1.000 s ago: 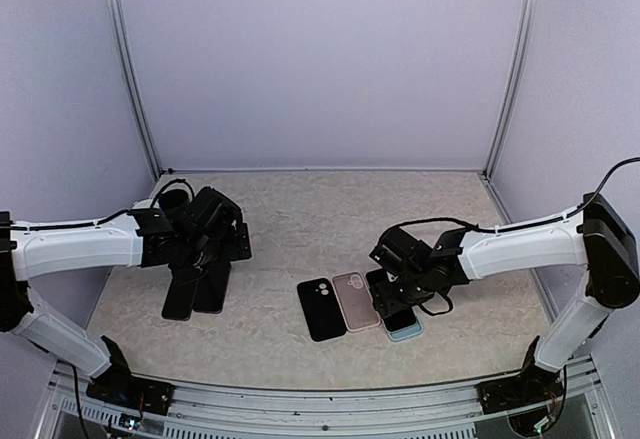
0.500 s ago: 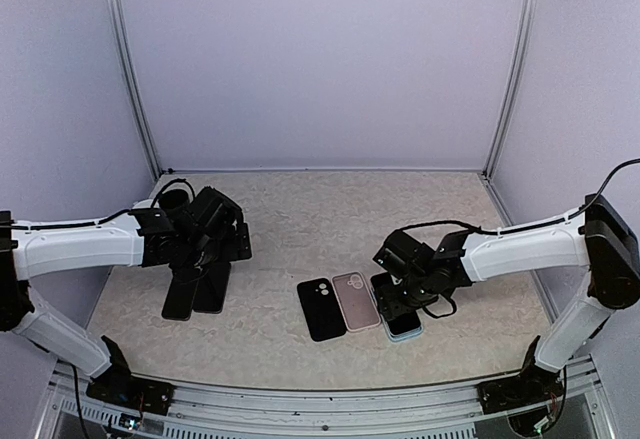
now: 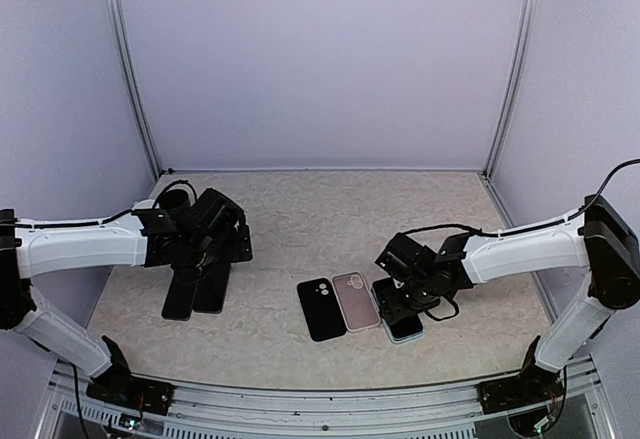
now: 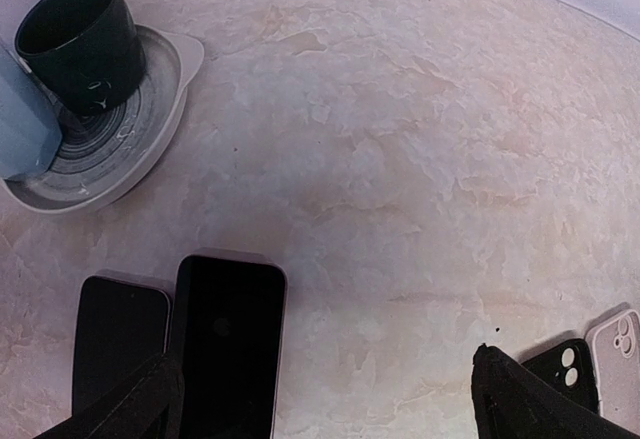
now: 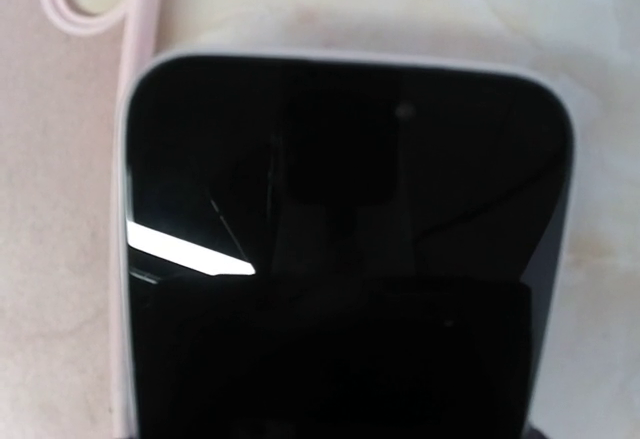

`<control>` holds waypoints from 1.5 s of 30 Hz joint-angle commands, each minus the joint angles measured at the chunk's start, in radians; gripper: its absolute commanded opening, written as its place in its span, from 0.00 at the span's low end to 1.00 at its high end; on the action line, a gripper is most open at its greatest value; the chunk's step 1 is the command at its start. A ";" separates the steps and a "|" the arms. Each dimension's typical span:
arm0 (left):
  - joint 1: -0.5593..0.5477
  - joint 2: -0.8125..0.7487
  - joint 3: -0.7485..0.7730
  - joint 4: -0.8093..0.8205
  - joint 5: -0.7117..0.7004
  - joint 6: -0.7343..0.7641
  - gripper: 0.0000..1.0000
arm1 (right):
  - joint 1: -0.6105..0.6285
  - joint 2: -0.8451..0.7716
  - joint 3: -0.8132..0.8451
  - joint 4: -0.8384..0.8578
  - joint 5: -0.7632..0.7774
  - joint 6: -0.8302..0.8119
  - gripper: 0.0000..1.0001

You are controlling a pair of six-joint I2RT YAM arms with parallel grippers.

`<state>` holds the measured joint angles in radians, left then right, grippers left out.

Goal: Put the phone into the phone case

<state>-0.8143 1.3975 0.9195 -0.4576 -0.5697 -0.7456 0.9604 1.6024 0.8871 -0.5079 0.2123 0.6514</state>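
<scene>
Lately the right gripper (image 3: 398, 309) is shifted slightly toward 4 o'clock above the phone (image 5: 340, 239), laid in the pale blue phone case (image 3: 408, 332) at 3 o'clock of the pink case (image 3: 355, 299), so pressing-in is judged underway; its jaws are mostly open, while the left gripper (image 4: 325, 384) is spread wide and empty.

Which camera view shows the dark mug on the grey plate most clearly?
The left wrist view. There the mug stands whole and upright on the plate, seen from above. In the top external view only part of it shows behind the left arm. The right wrist view does not show it.
</scene>
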 commanded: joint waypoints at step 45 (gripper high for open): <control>-0.006 0.042 0.052 -0.004 -0.003 0.032 0.99 | 0.017 0.096 0.025 -0.156 -0.114 0.038 0.62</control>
<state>-0.8143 1.4235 0.9401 -0.4572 -0.5755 -0.7280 0.9668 1.6630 0.9340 -0.6880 0.0940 0.6975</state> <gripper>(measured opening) 0.989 0.708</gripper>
